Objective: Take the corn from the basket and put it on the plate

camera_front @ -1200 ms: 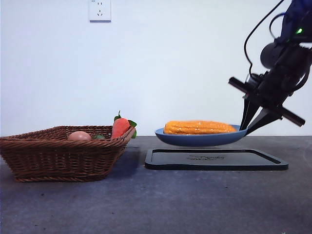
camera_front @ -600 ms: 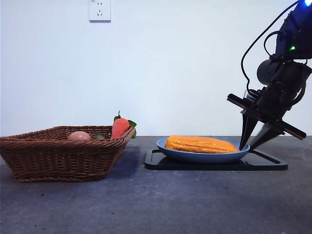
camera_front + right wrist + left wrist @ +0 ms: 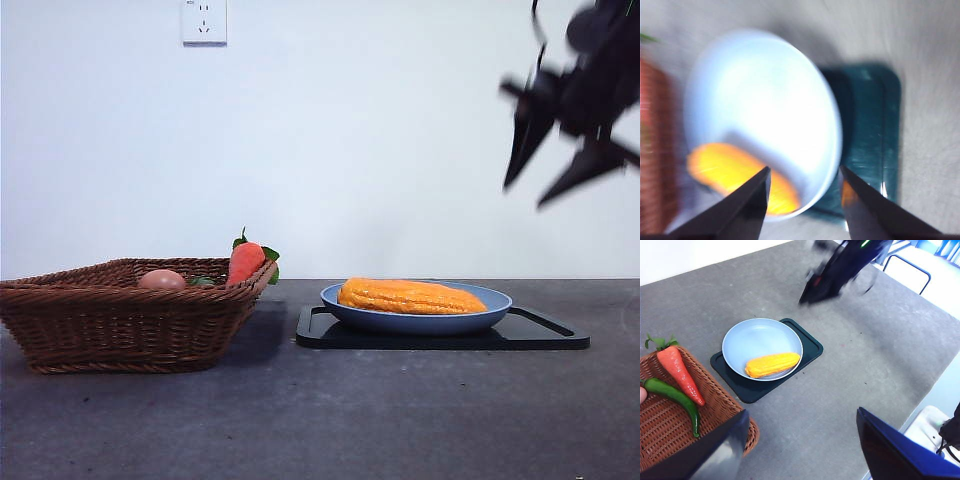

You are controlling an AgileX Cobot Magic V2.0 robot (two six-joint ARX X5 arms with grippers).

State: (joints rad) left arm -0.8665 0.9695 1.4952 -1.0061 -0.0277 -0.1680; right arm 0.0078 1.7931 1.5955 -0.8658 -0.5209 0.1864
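Note:
The orange-yellow corn [image 3: 408,296] lies on the light-blue plate [image 3: 420,322], which rests on a black tray. Left of it stands the brown wicker basket [image 3: 120,330]. My right gripper [image 3: 524,197] hangs open and blurred high above the plate's right side, holding nothing. Its wrist view shows the plate [image 3: 765,100] and corn [image 3: 730,175] beyond its open jaws [image 3: 802,172]. My left gripper [image 3: 801,412] is open and empty, well above the table, looking down on the corn [image 3: 772,364], the plate [image 3: 755,340] and the basket [image 3: 655,425].
A carrot [image 3: 246,262] with green leaves and a brown egg [image 3: 163,279] sit in the basket, with a green pepper [image 3: 675,397] beside the carrot [image 3: 680,372]. The black tray [image 3: 540,335] has a low raised rim. The table edge runs close behind the left gripper.
The plate with the corn came down onto the tray. The right gripper then let go of the plate's rim and rose up and away to the upper right.

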